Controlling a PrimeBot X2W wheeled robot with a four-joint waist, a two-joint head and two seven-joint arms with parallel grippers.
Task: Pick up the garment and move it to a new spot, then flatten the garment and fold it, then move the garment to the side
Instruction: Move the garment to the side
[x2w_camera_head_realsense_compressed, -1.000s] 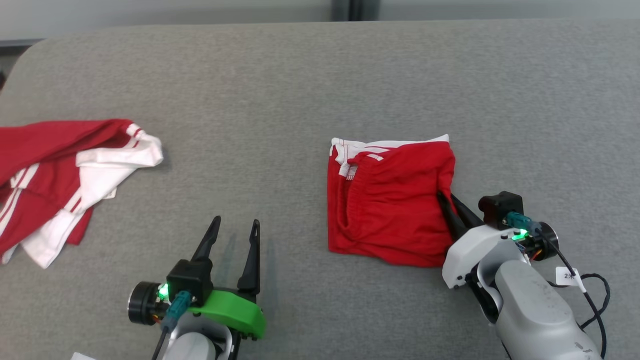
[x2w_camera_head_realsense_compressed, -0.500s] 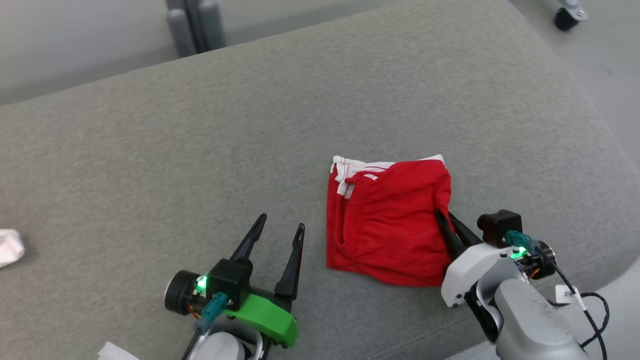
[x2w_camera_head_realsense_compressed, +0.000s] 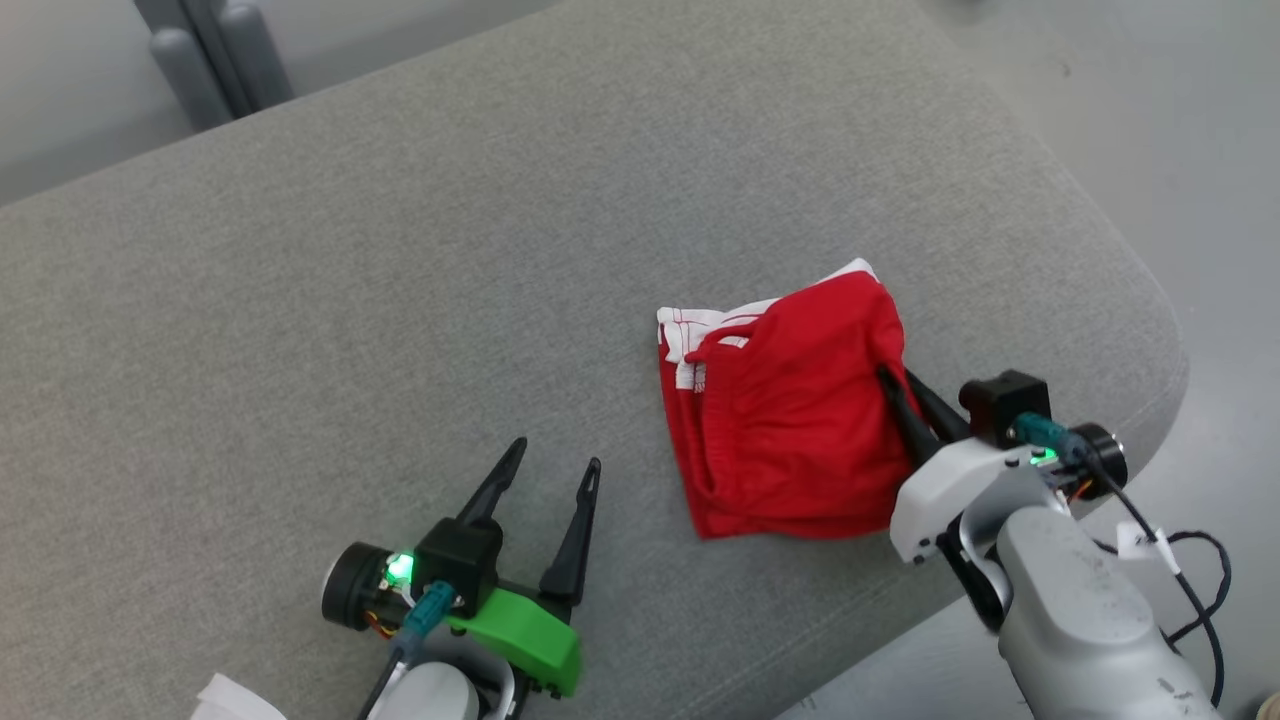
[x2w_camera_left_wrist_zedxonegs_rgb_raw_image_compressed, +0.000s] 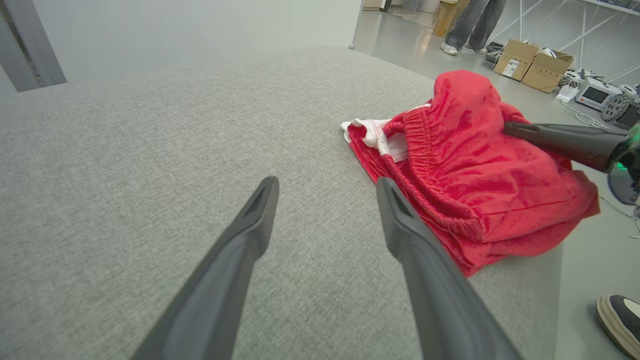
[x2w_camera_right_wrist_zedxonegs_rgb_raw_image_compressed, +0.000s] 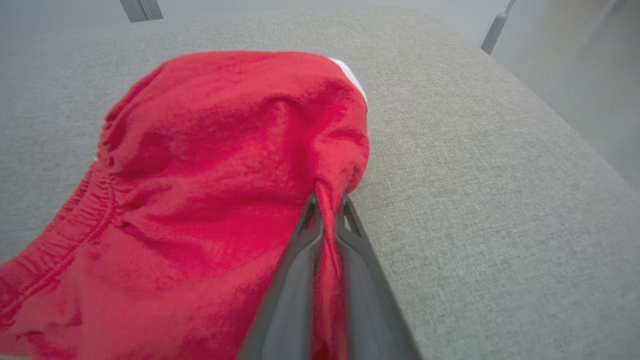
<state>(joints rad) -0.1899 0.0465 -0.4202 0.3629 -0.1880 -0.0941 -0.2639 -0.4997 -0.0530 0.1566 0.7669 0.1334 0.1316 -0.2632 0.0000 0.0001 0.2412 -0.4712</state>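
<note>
The grey table (x2w_camera_head_realsense_compressed: 400, 300) is now seen from a head view that has been turned to the right within the last second, so its rounded right corner is brought into sight. The folded red garment (x2w_camera_head_realsense_compressed: 790, 420) is found near this corner, with its right side lifted into a peak. A fold of it is kept pinched between the almost closed fingers of the right gripper (x2w_camera_head_realsense_compressed: 893, 380), so the last step, moving it aside, is judged to be under way. Little room is left towards the right and front edges, while much room is offered on the left. The left gripper (x2w_camera_head_realsense_compressed: 556, 452) is held wide open and empty, near the garment but apart from it.
</note>
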